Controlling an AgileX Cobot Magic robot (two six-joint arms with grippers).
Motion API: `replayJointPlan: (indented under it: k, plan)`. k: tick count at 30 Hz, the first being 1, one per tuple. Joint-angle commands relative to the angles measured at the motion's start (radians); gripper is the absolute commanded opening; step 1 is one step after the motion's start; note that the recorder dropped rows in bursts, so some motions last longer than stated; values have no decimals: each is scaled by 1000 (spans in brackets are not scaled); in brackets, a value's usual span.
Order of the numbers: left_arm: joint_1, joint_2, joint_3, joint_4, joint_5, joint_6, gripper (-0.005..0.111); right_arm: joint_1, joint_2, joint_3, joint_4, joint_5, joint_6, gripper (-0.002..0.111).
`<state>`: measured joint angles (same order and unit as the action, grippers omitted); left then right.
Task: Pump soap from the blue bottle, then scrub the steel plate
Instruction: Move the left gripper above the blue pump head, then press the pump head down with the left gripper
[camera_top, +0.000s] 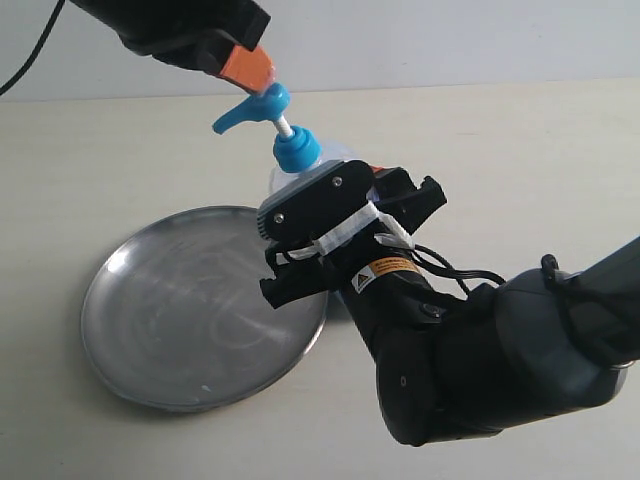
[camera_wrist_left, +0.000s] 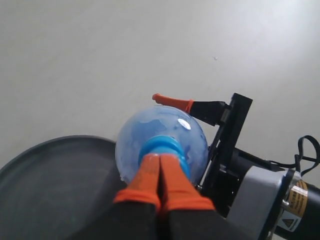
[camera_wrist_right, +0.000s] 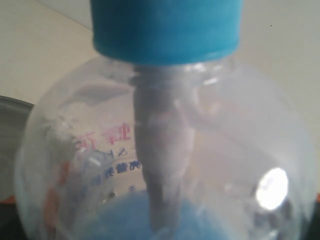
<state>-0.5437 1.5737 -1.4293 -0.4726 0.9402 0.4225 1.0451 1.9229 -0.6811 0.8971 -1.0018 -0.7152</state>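
- Right claw (camera_top: 315, 190) stands wide around the bottle's (camera_wrist_left: 150, 131) round body and grips it, probably so it cannot tip.
- Left claw (camera_wrist_left: 160, 165), its 2 orange fingers (camera_wrist_left: 145, 176) pressed together, rests on the pump head (camera_top: 250, 108) on top of the bottle, ready to push.
- The steel plate (camera_top: 190, 310) lies just beside the bottle, on its spout side, to catch soap; none shows there.

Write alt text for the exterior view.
Closed orange-tipped left gripper rests on the blue pump head of a clear plastic bottle clasped by the black right gripper; a round grey steel plate lies beside it.
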Motion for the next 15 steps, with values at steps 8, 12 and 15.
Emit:
replayJointPlan:
  k: [8,12,15]
  plan:
    - [-5,25,-5,-17,6,-7,0,2,-3,-5,-25,4,7,0]
    - [-5,25,-5,-17,32,-7,0,2,-3,-5,-29,4,7,0]
    - [-5,25,-5,-17,41,-7,0,2,-3,-5,-43,4,7,0]
